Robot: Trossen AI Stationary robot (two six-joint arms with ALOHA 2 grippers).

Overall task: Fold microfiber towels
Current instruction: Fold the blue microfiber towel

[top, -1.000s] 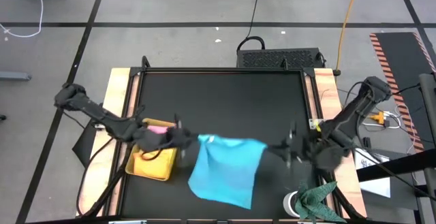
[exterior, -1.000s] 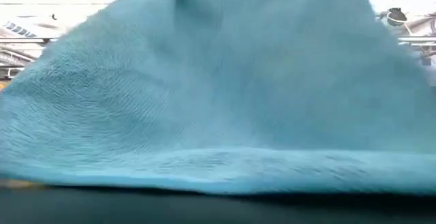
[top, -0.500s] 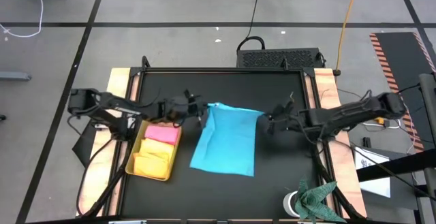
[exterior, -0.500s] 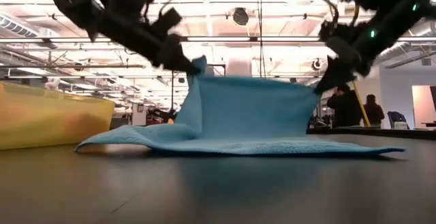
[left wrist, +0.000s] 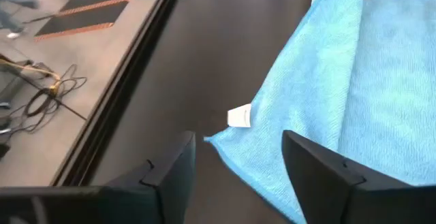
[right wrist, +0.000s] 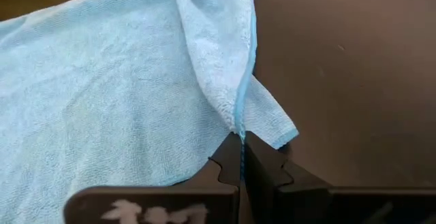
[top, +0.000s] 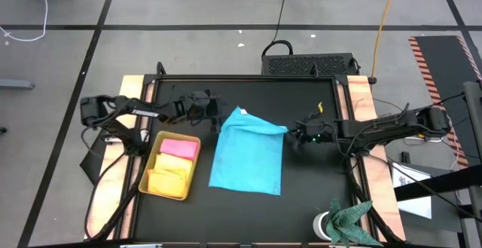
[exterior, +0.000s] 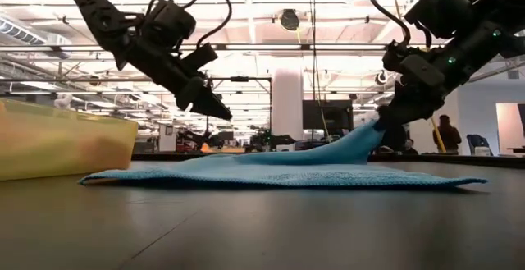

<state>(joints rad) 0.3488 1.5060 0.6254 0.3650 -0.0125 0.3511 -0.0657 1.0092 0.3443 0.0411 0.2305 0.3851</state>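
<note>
A light blue microfiber towel [top: 248, 156] lies spread on the black table mat [top: 309, 195]. My left gripper [top: 215, 116] hovers open just left of the towel's far left corner [left wrist: 231, 134], which lies on the mat with a white tag [left wrist: 239, 116]. My right gripper [top: 295, 133] is shut on the towel at its far right corner. A pink towel [top: 179, 148] and a yellow towel [top: 169, 179] lie in a translucent yellow tray [top: 148, 190] at the left. My right gripper pinches the towel's far right corner [right wrist: 236, 123] between its two fingers, on a raised ridge of cloth along the edge. The fingers come from the table's right, slanting down. That corner [exterior: 361, 143] is held a little above the mat, and the cloth slopes down from it to the rest, which lies flat.
A green plant [top: 350, 216] sits in a white pot at the near right corner. Wooden side rails [top: 132, 112] border the mat. Bare mat lies beyond the towel toward the far edge and at the near right.
Both grippers carried the towel's held edge toward the far edge and down, laying the towel out on the mat. My left gripper then opened and let go of the far left corner, which dropped flat. My right gripper stays shut on its corner.
</note>
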